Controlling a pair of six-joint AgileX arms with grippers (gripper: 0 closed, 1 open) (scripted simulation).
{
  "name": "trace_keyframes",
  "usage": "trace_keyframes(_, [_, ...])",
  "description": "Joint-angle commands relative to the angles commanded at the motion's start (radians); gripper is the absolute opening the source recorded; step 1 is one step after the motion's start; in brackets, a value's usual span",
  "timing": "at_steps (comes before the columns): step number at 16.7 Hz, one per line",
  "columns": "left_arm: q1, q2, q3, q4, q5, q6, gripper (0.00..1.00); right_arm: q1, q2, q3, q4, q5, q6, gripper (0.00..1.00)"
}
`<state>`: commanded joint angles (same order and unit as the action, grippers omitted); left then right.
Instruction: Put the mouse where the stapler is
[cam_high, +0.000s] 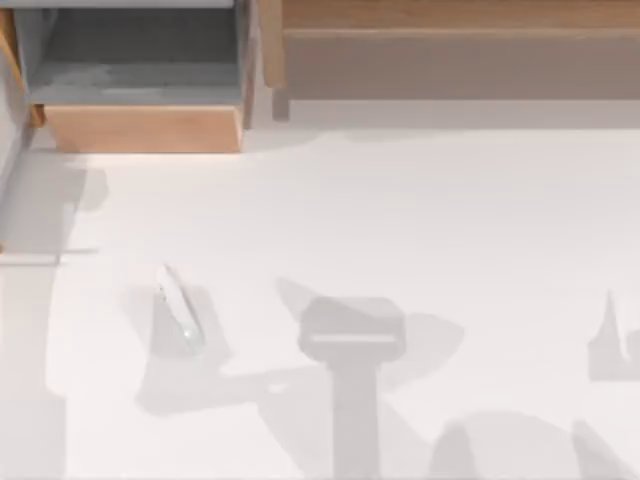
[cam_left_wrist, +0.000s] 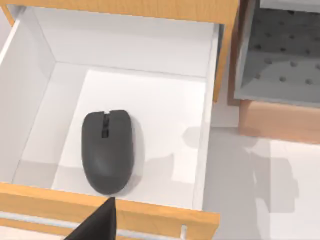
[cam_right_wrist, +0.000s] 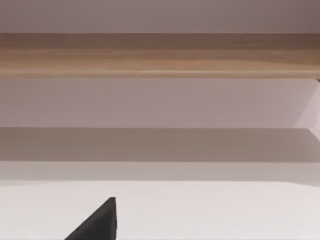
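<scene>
a white table (cam_high: 400, 220) is filling most of the view from above. at its far left a wooden open-fronted box (cam_high: 140, 90) with a grey inside is sitting against the back edge. a long wooden shelf (cam_high: 450, 45) is running along the back toward the right. a small pale, slanted object (cam_high: 180, 310) is lying on the left part of the table; what it is cannot be told. grey shadows are falling across the near side.

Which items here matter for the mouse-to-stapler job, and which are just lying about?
Job: mouse in the open drawer; left gripper near it; pale object on the table, possibly the stapler.
Idle: wooden shelf; right gripper facing it.
</scene>
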<state>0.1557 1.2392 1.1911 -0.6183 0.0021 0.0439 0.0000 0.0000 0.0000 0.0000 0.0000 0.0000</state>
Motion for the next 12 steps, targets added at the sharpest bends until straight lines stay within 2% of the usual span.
trace_keyframes(7, [0.100,0.731,0.679,-0.378,0.007,0.028,1.00,0.000,0.000,0.000,0.000,0.000,0.000,1.00])
trace_keyframes(12, [0.163,1.136,1.048,-0.580,0.006,0.038,1.00,0.000,0.000,0.000,0.000,0.000,0.000,1.00])
